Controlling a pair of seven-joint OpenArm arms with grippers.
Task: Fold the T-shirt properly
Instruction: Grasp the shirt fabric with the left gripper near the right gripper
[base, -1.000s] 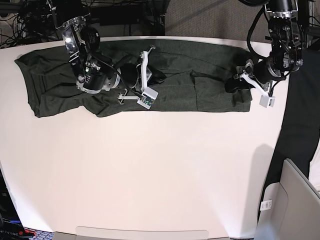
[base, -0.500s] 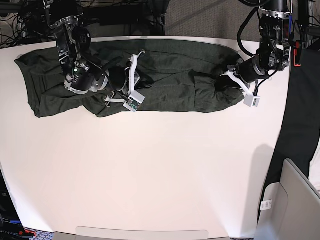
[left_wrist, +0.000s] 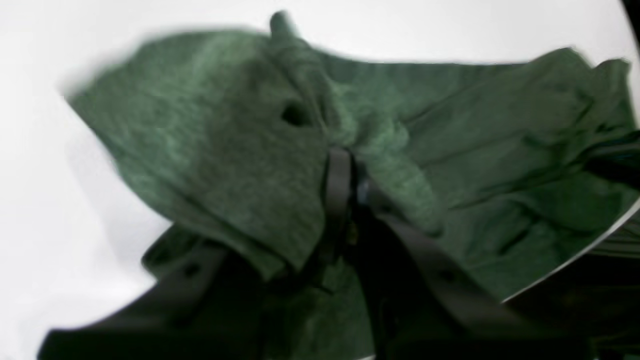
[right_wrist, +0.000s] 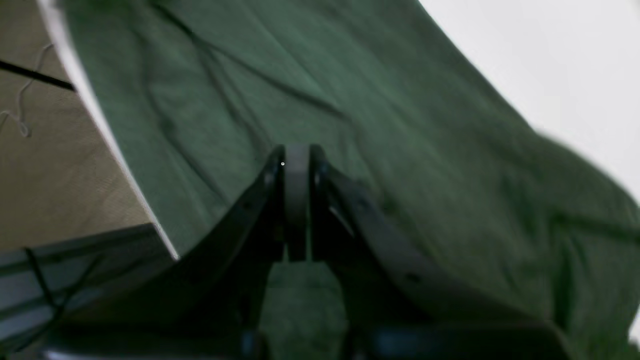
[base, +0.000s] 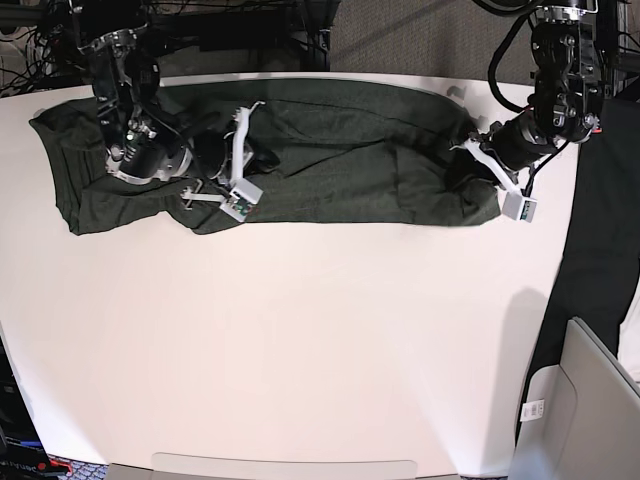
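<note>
My left gripper (left_wrist: 350, 172) has just clamped onto the T-shirt (base: 330, 150) edge; my right gripper (right_wrist: 296, 165) stays shut and empty above the cloth, so I can lift.

The right gripper's (right_wrist: 296, 165) fingers (right_wrist: 272, 172) press together over the rumpled T-shirt (right_wrist: 400, 140).

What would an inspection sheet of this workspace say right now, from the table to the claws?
Surface: white table, mostly bare.
Job's things: T-shirt, dark olive, spread along the far edge, wrinkled.
Clutter: nothing seen.
Grippers: left gripper shut on a bunched fold of the T-shirt; right gripper shut, over the cloth, empty.
Cables: black cables along the left arm and behind the table.
Surroundings: grey bin at the near corner.
</note>
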